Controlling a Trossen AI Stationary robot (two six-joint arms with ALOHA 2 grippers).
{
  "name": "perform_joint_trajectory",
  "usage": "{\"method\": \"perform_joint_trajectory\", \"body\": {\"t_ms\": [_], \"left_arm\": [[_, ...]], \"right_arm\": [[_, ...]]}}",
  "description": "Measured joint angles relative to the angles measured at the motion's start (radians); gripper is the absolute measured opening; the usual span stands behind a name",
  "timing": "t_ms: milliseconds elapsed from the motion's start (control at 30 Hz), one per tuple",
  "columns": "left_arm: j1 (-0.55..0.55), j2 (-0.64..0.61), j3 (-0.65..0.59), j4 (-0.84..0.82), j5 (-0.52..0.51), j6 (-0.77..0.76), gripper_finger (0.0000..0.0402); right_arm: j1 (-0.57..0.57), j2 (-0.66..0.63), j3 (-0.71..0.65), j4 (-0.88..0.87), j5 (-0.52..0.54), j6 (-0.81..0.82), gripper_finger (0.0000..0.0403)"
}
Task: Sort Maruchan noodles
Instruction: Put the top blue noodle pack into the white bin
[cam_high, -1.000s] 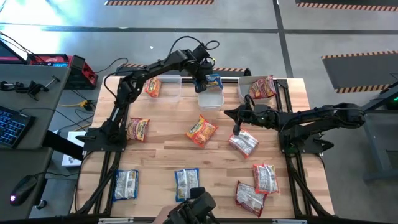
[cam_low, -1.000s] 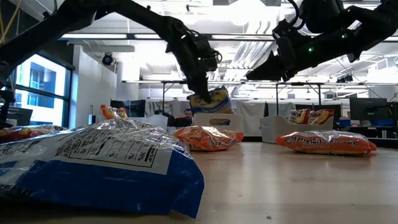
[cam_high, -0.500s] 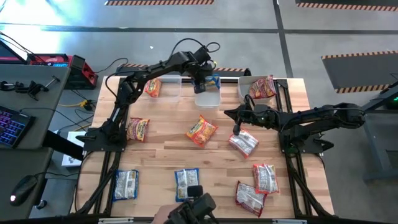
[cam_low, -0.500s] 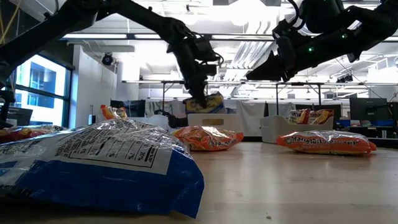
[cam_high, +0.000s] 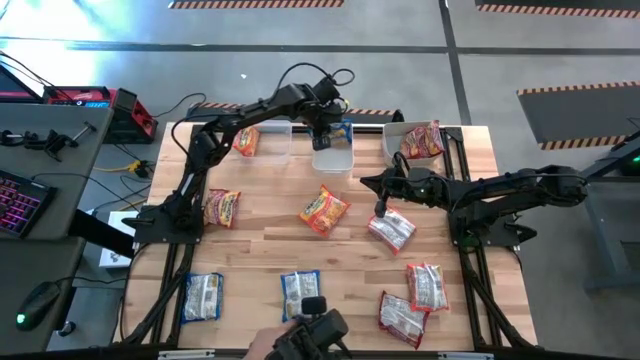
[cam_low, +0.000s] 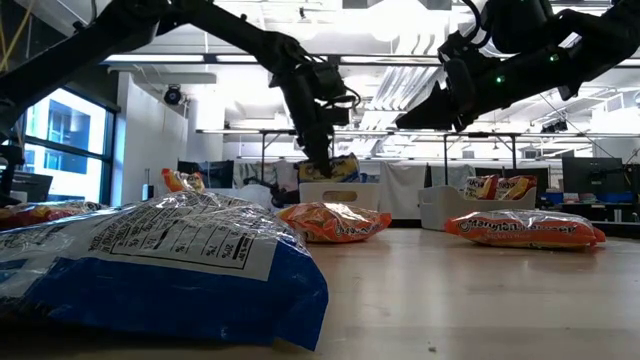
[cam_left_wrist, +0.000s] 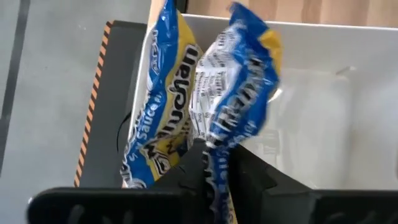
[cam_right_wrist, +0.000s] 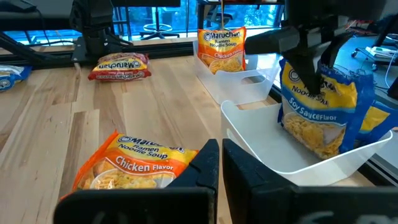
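Hanging directly under the left gripper (cam_high: 322, 133), a blue packet (cam_high: 341, 130) stands on end, long axis near vertical, inside the middle bin (cam_high: 338, 160), fingers pinched on its top edge. Right gripper (cam_high: 380, 209), closed and empty, waits above a red-and-white packet (cam_high: 391, 230) on the counter (cam_high: 265, 215).

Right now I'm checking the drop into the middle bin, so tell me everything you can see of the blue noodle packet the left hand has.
The blue Maruchan packet is a crinkled plastic ramen pack, blue and yellow with white lettering, reading Soy Sauce Flavor. It hangs upright, pinched at its top edge by the left hand, its lower part down inside the white middle bin at the table's far edge. Whether it rests on the bin floor cannot be told. The left wrist view shows it folded and creased lengthwise.
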Motion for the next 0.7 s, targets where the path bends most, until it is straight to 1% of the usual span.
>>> {"method": "perform_joint_trajectory", "body": {"t_ms": [167, 300, 400, 567, 700], "left_arm": [[0.0, 0.009, 0.0, 0.012, -0.004, 0.009, 0.0092], [-0.001, 0.011, 0.0, 0.023, 0.001, 0.01, 0.012], [-0.005, 0.011, 0.0, 0.037, 0.044, 0.007, 0.0125], [-0.018, 0.011, 0.0, 0.066, 0.047, -0.001, 0.013], [-0.033, 0.005, 0.0, 0.067, -0.02, 0.04, 0.014]], "right_arm": [[0.0, 0.0, 0.0, 0.0, -0.004, 0.007, 0.0003], [0.0, 0.0, 0.0, 0.0, -0.005, 0.008, 0.0003], [0.0, 0.0, 0.0, 0.0, -0.006, 0.007, 0.0003], [0.0, 0.0, 0.0, 0.0, -0.006, 0.007, 0.0003], [0.0, 0.0, 0.0, 0.0, -0.006, 0.007, 0.0003]]}}
